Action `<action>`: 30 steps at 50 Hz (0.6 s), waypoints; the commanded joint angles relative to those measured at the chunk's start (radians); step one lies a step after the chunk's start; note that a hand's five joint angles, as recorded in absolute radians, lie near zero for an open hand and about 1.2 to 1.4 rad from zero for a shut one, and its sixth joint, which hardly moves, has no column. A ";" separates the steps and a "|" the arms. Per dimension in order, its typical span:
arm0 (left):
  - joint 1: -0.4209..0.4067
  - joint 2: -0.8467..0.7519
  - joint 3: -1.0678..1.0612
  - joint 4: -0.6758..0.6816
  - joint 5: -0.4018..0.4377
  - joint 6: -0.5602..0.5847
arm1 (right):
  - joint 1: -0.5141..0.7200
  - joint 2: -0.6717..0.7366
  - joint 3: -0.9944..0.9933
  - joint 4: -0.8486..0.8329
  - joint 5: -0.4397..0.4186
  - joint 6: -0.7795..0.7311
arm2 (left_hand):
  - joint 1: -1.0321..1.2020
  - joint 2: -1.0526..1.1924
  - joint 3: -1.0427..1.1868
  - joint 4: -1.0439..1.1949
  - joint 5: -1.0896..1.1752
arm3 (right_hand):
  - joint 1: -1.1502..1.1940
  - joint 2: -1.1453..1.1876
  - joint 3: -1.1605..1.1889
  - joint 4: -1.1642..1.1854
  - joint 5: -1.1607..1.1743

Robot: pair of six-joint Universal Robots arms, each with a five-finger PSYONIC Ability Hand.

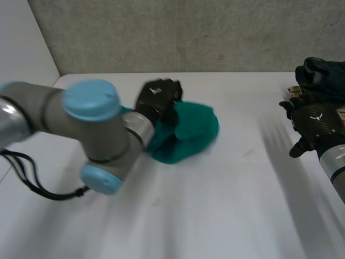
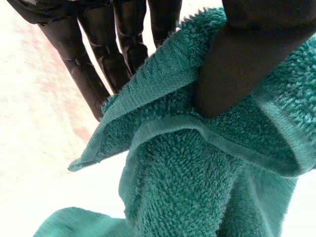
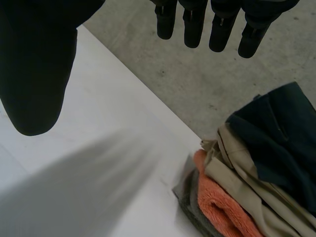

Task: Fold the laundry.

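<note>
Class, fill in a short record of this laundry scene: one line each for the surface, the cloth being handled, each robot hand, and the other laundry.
surface: white table
cloth in work: teal towel, bunched, near the table's middle
left hand: thumb and fingers pinch an edge of the teal towel
right hand: fingers straight, holding nothing, at the table's right side
other laundry: dark blue garment, beige garment and orange towel, heaped together beyond the right hand

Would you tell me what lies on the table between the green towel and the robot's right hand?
Nothing: in the head view the stretch of white table between the towel and the right hand is bare.
</note>
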 commanded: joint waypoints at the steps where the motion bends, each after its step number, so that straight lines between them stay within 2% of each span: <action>1: -0.080 -0.034 0.029 -0.044 -0.031 0.009 | 0.000 0.002 -0.001 0.014 0.022 0.000 | -0.712 -0.764 -0.760 -0.764 -0.705 | -0.055 -0.039 -0.037 -0.039 -0.044; 6: -0.062 0.081 -0.042 -0.071 -0.035 0.015 | 0.005 -0.006 -0.009 0.054 0.022 0.003 | -0.792 -0.843 -0.840 -0.843 -0.785 | -0.055 -0.039 -0.037 -0.039 -0.044; 12: 0.118 0.209 -0.177 -0.058 -0.015 0.064 | 0.080 -0.041 -0.033 0.189 0.019 0.032 | -0.783 -0.835 -0.831 -0.835 -0.776 | -0.055 -0.039 -0.037 -0.039 -0.044; 15: 0.196 0.213 -0.197 -0.045 0.043 0.124 | 0.131 -0.044 -0.056 0.264 0.024 0.084 | -0.783 -0.835 -0.831 -0.835 -0.776 | -0.055 -0.039 -0.037 -0.039 -0.044; 21: 0.342 0.086 -0.175 -0.036 0.237 0.305 | 0.266 -0.043 -0.118 0.447 0.021 0.273 | -0.783 -0.835 -0.831 -0.835 -0.776 | -0.055 -0.039 -0.037 -0.039 -0.044; 25: 0.411 -0.013 -0.110 -0.039 0.323 0.422 | 0.342 -0.021 -0.135 0.461 0.024 0.374 | -0.786 -0.838 -0.834 -0.838 -0.779 | -0.055 -0.039 -0.037 -0.039 -0.044; 30: 0.426 -0.126 -0.034 -0.045 0.389 0.492 | 0.456 0.093 -0.178 0.406 0.045 0.416 | -0.786 -0.838 -0.834 -0.838 -0.779 | -0.055 -0.039 -0.037 -0.039 -0.044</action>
